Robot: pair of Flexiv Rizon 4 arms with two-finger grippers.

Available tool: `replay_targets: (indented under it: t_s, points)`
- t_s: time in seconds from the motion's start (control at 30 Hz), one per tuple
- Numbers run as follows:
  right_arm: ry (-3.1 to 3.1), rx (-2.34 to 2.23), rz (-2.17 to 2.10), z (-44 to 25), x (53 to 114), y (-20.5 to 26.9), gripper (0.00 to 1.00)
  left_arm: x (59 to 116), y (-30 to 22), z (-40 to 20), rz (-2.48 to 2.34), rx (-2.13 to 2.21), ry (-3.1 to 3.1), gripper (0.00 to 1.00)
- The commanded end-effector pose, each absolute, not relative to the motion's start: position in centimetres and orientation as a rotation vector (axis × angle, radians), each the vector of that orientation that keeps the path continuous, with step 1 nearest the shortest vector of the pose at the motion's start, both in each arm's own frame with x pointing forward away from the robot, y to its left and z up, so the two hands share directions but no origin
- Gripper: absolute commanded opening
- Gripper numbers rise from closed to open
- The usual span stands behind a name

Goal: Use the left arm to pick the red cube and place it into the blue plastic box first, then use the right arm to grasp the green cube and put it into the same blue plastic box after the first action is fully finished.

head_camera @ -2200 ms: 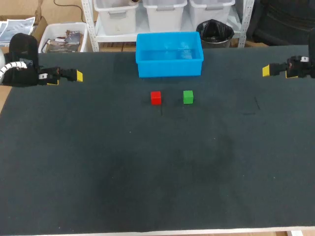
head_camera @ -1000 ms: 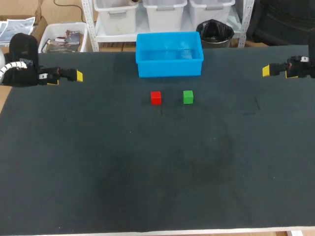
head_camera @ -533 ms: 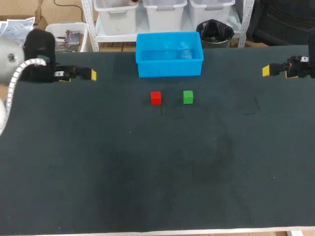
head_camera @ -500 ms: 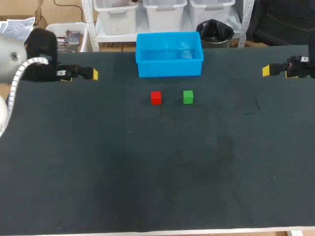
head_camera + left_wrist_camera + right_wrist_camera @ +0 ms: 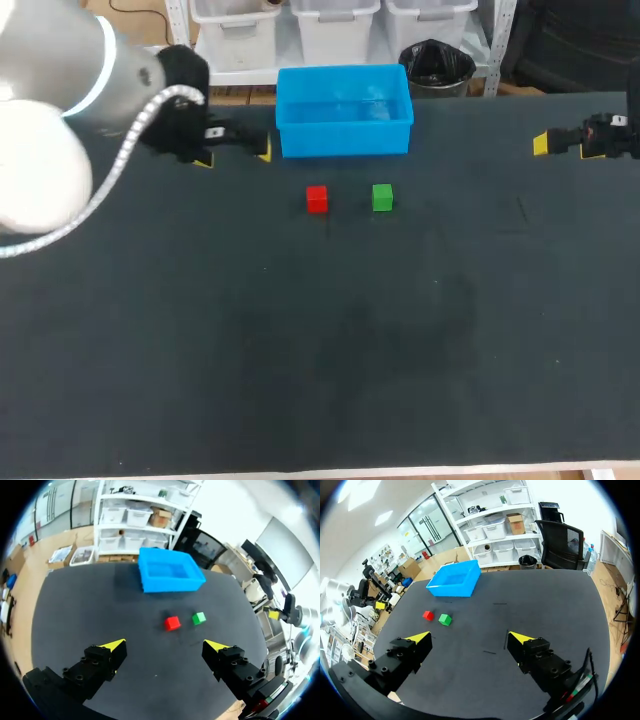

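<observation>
The red cube and the green cube sit side by side on the black table, just in front of the blue plastic box. My left gripper hangs open beside the box's left end, left of and behind the red cube. In the left wrist view the red cube, green cube and box lie ahead of the open left gripper. My right gripper is open at the table's far right. The right wrist view shows its open gripper empty, with the cubes and box far ahead.
The black table top spreads wide in front of the cubes. My left arm's big pale links hang over the table's back left corner.
My left arm has swung in from the table's left edge toward the blue box, its gripper still open. The right arm, the cubes and the box have not moved.
</observation>
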State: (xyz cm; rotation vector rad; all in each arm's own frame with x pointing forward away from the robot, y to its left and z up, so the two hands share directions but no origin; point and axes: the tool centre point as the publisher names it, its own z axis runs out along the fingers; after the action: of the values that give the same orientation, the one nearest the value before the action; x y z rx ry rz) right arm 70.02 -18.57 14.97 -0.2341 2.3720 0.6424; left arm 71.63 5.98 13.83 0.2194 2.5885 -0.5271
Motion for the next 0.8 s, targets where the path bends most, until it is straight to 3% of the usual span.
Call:
replay_targets:
  t_s: [0.03, 0.4, 0.8]
  points:
    - [2.373, -0.234, 0.642, 15.0, 70.0, -18.6, 1.00, 73.1, 3.9, 13.3, -0.032, 0.098, 2.686, 1.00]
    - [2.373, -0.234, 0.642, 15.0, 70.0, -18.6, 1.00, 74.1, 0.5, 13.9, 0.051, 0.037, 2.747, 1.00]
    - [2.373, -0.234, 0.642, 15.0, 70.0, -18.6, 1.00, 74.1, 0.5, 13.9, 0.051, 0.037, 2.747, 1.00]
